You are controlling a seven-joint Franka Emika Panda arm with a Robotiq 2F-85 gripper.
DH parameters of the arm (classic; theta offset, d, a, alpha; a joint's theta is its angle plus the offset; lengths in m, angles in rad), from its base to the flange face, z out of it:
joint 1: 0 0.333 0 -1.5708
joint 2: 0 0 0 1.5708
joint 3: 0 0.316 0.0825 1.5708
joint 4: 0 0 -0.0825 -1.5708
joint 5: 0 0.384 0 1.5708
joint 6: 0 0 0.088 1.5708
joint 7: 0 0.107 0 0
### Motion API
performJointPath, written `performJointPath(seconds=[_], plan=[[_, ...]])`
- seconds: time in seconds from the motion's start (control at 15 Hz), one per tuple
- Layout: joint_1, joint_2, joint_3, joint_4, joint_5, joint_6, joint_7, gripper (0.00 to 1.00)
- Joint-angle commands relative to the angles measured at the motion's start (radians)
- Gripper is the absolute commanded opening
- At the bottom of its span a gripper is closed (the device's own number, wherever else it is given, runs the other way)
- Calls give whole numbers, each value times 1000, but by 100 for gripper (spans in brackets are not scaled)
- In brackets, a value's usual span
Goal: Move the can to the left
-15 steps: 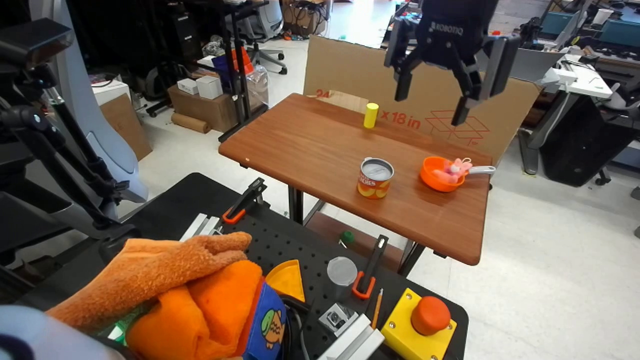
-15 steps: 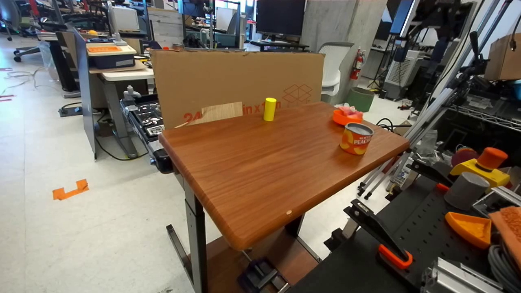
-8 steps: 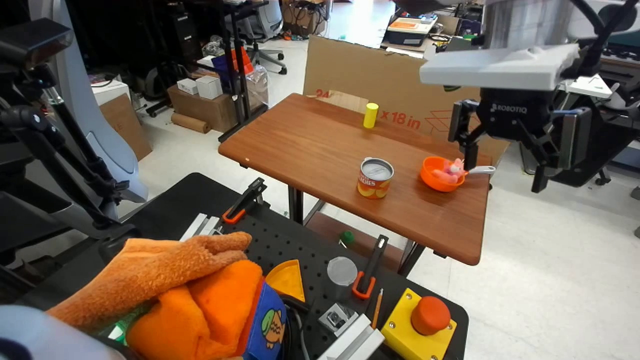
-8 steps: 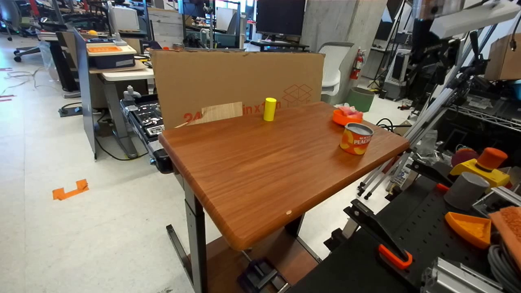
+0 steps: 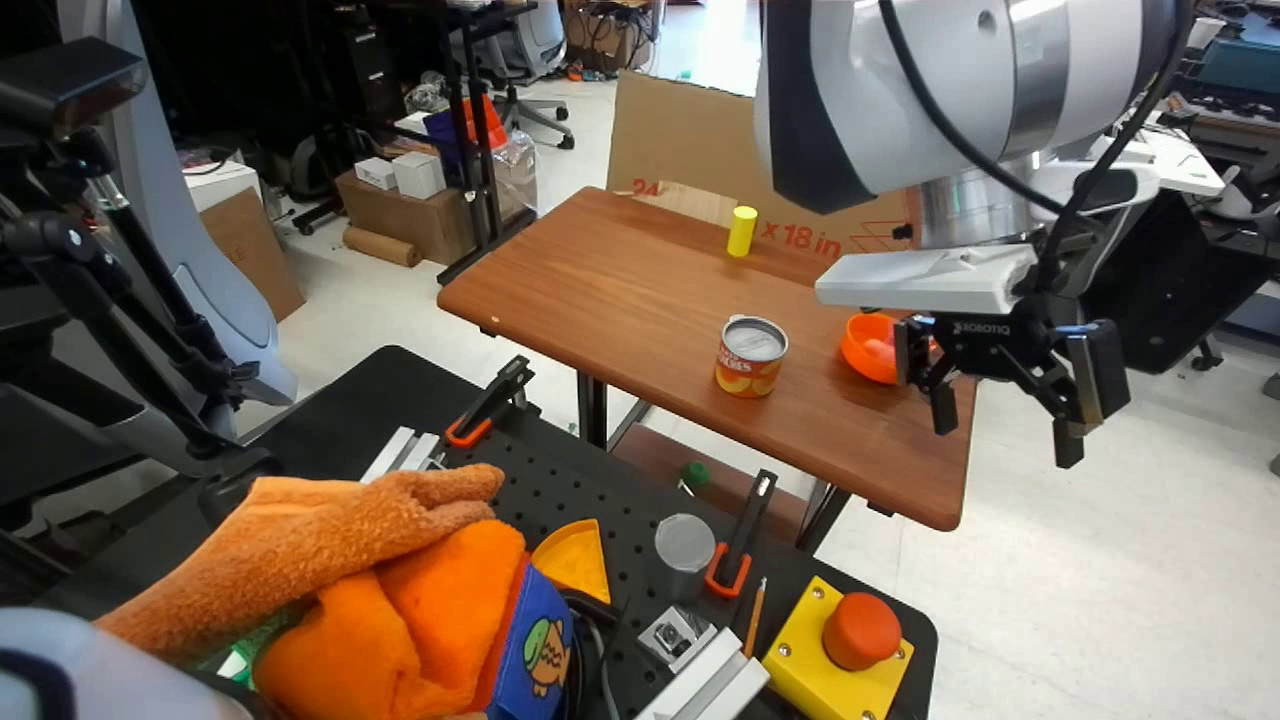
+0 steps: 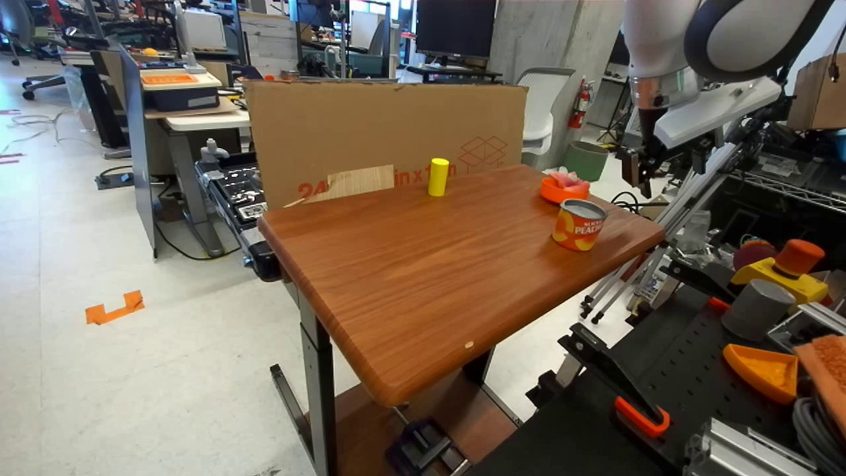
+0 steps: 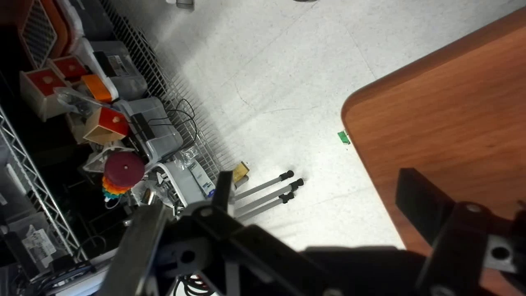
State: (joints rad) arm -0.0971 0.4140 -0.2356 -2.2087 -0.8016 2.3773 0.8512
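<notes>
The can (image 5: 748,372), with an orange-brown label and silvery top rim, stands upright on the brown table (image 5: 620,290), near its front edge. It also shows in an exterior view (image 6: 578,227). It is out of the wrist view. My gripper (image 5: 1006,428) is open and empty, apart from the can, above the table's end near the orange bowl. It shows edge-on in an exterior view (image 6: 640,177), past the can and beyond the table's end. In the wrist view the open fingers (image 7: 316,179) have floor and the table edge between and below them.
An orange bowl (image 5: 868,352) holding a pink toy (image 6: 563,179) is beside the can, partly behind my gripper. A yellow cylinder (image 5: 741,232) stands near the back edge, before a cardboard sheet (image 6: 383,125). Tripod legs (image 7: 267,197) and shelves (image 7: 201,135) lie beyond the table.
My gripper has come down from high over the table's back and moved toward the end by the orange bowl. It stays open. The can has not moved.
</notes>
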Motion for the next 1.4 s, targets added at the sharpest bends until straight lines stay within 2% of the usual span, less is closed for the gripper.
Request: performJointPath(seconds=[0.0,0.47,1.0,1.33], plan=[[60,74,-7,27,-36,-23,83,100],[147,101,33,-22,-19,-41,69,100],[259,103,160,-39,56,-73,132,100],[347,102,190,-36,5,-40,215,100]])
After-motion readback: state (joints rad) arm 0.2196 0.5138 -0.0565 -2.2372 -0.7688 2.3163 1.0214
